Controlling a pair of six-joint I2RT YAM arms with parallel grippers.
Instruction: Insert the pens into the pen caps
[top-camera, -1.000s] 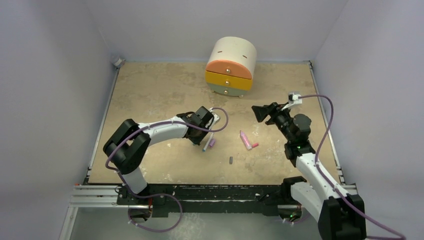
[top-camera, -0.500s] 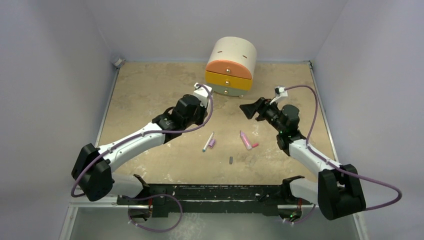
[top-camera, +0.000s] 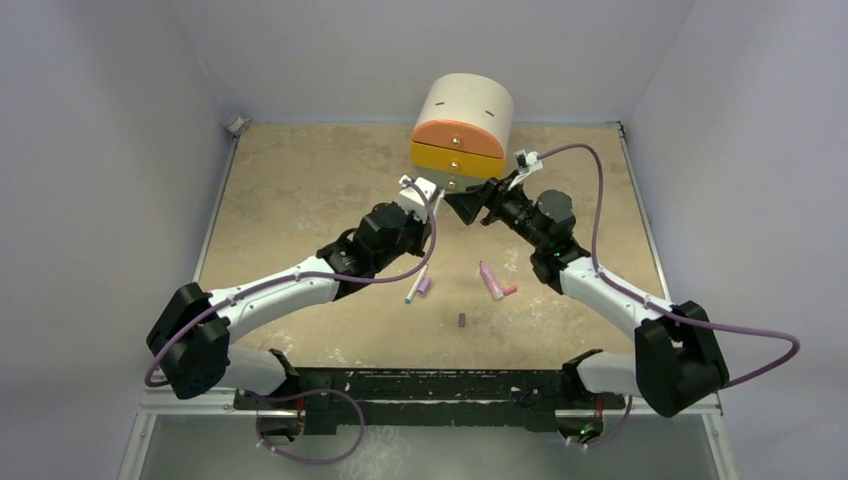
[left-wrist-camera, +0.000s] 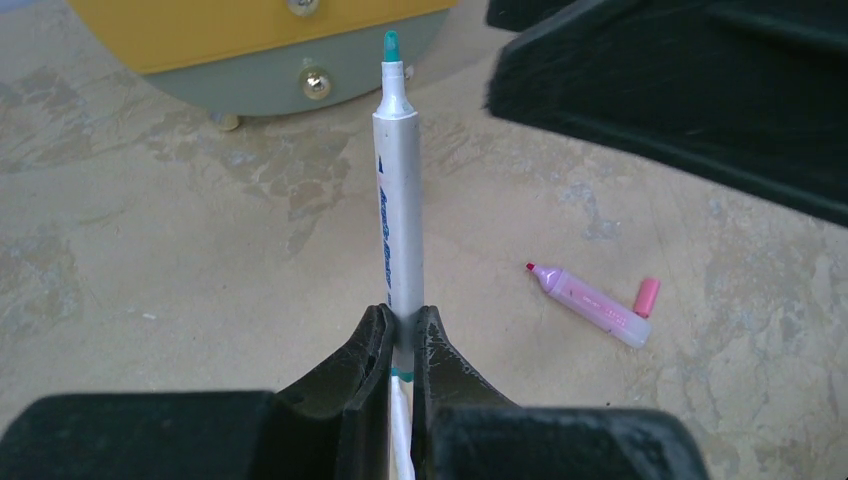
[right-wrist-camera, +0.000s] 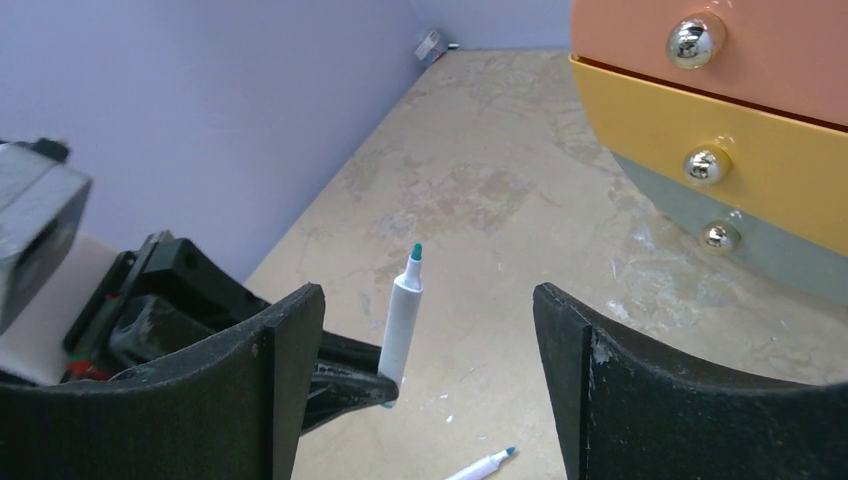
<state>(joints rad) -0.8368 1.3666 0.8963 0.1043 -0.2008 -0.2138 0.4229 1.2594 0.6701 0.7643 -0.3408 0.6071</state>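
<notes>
Now the left gripper clamps a teal-tipped pen just ahead of the right gripper, whose spread, empty jaws likely must next take the pen from the left one.

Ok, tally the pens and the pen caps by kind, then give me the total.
Pens: 3 (white teal-tipped stick pen held in the left gripper, second white stick pen lying flat, thick pink pen)
Caps: 3 (short purple cap, dark grey cap, reddish-pink cap)
Total: 6
</notes>
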